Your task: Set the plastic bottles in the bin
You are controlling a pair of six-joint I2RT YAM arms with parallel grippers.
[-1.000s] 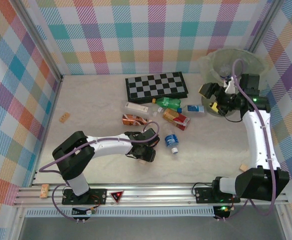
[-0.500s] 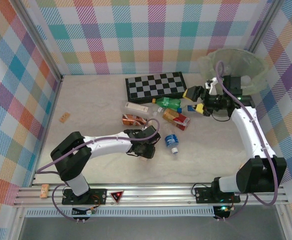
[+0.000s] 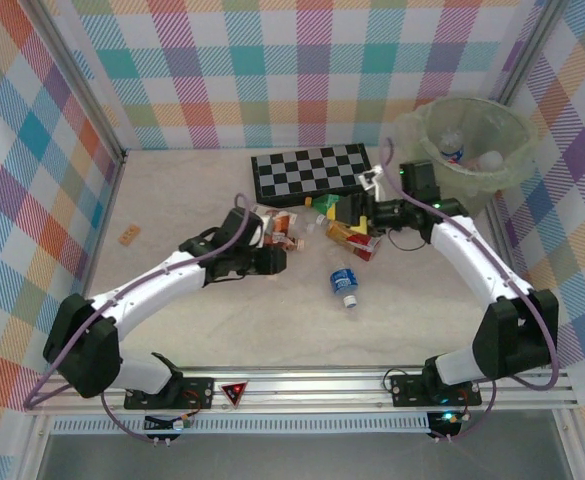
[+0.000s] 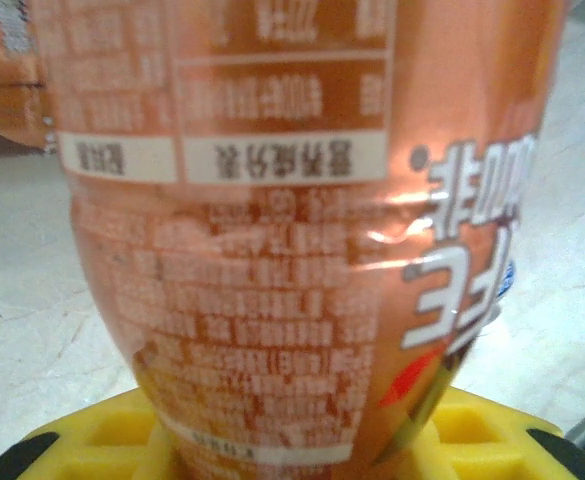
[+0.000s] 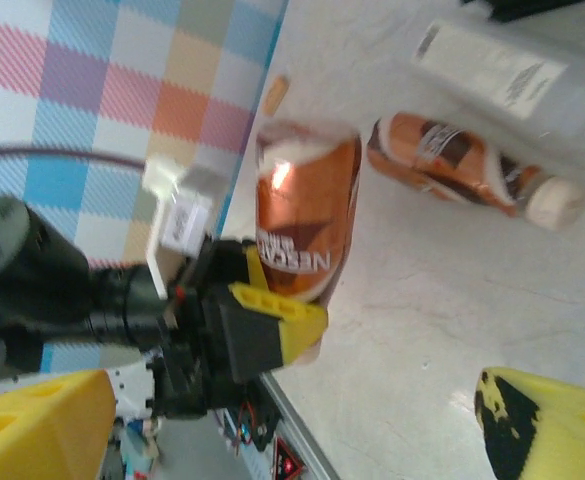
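Now the brown Nescafé bottle (image 4: pixel 292 250) sits clenched between the pads of our left gripper (image 3: pixel 271 258), which has just closed. Our right gripper (image 3: pixel 356 212), jaws released, has swung back from the bin (image 3: pixel 517 160) to hover over the remaining bottles (image 3: pixel 362 240), so we judge another drop is due.

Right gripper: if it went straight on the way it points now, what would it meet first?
Most likely the brown bottle held by the left gripper: in the right wrist view both stand ahead of the open right gripper. Depth is unclear, so it might pass beside them.
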